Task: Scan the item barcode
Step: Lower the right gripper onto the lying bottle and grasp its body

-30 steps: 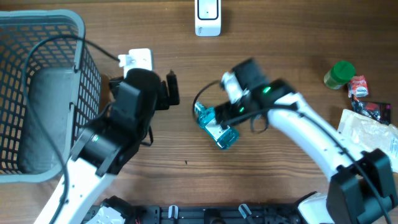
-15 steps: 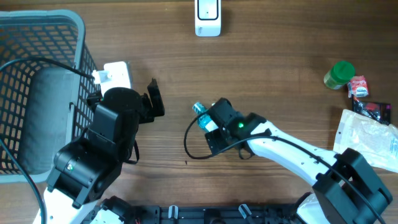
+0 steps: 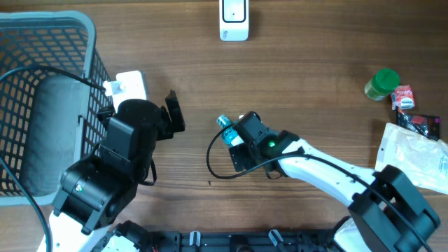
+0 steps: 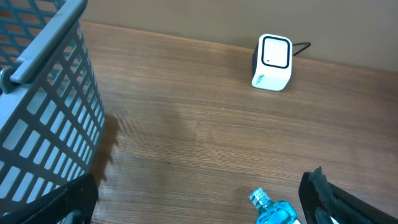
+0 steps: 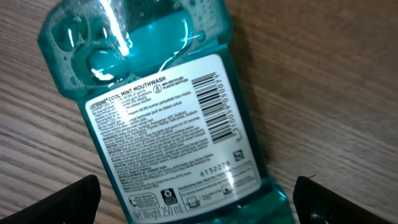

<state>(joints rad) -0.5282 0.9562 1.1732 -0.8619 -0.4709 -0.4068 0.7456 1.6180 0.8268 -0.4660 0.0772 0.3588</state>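
Wood-grain bench (image 3: 315, 56), and the right tool (image 3: 243, 142) has dropped in over the bottle (image 3: 225, 129). A second ago it sat higher up the bench, off to the bottle's side; now only the cap end peeks out from under it. Its jaws are released and spread wide, one on either side of the bottle in the wrist view, nothing gripped yet. The bottle lies flat mid-bench where it was, label up, barcode (image 5: 217, 104) in plain sight. The left tool (image 3: 172, 116) has pulled back toward the basket (image 3: 49, 21), also released and empty. Over the last half second, barely a twitch. That reads as a pick lined up: close, lift, then carry the barcode to the scanner (image 3: 234, 19), well apart at the far edge.
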